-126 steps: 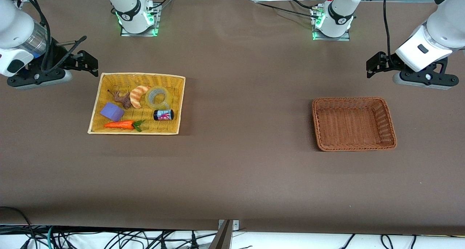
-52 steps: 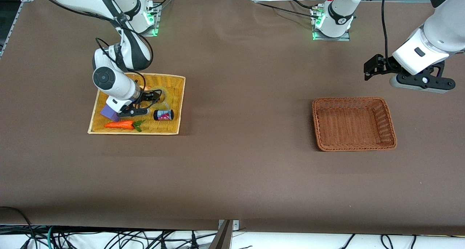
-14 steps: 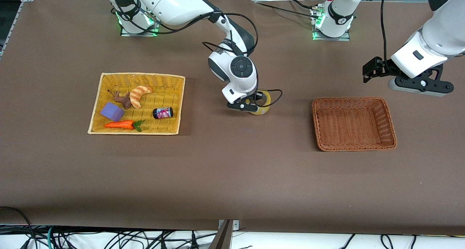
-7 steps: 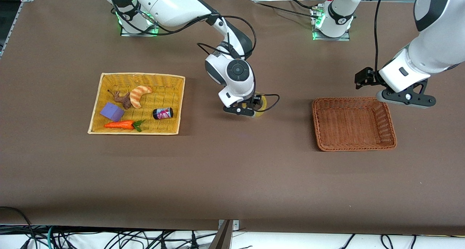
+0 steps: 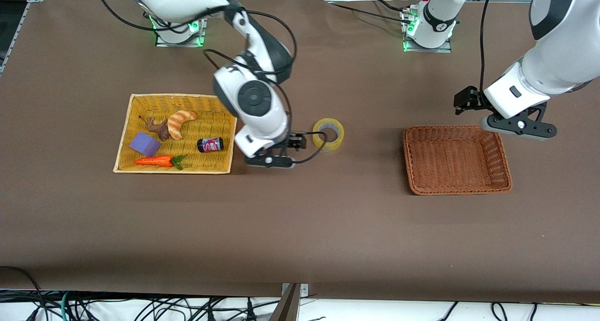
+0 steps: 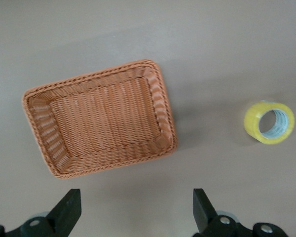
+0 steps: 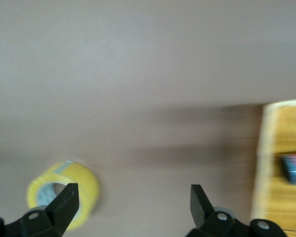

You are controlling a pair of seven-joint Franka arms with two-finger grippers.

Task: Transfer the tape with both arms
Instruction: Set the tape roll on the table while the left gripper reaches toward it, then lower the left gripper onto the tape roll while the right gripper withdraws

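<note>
- One tape (image 5: 328, 133) — I count a single yellowish roll with a pale core, lying on the bare desk (image 5: 300, 227) between the two baskets, touching neither; nothing grips it.
- Two arms, both mine to run. I see the right gripper (image 5: 281, 153) hanging over the desk between the yellow basket and the roll, just beside the roll but clear of it, fingers (image 7: 69, 200) spread and empty.
- I see the left gripper (image 5: 487, 117) over the brown basket's rim at the edge nearer the robot bases, fingers (image 6: 69, 210) spread wide, holding nothing.
- Two baskets: one yellow basket (image 5: 136, 103) toward the right arm's end, one brown basket (image 5: 504, 164) toward the left arm's end, well apart.
- Yellow basket contents, five items: one croissant (image 5: 179, 122), one brown figure (image 5: 157, 127) touching it, one purple block (image 5: 144, 144), one carrot (image 5: 159, 160) along the edge nearest the front camera, one dark can (image 5: 210, 145) lying on its side.
- Brown basket contents: I see only its woven floor.
</note>
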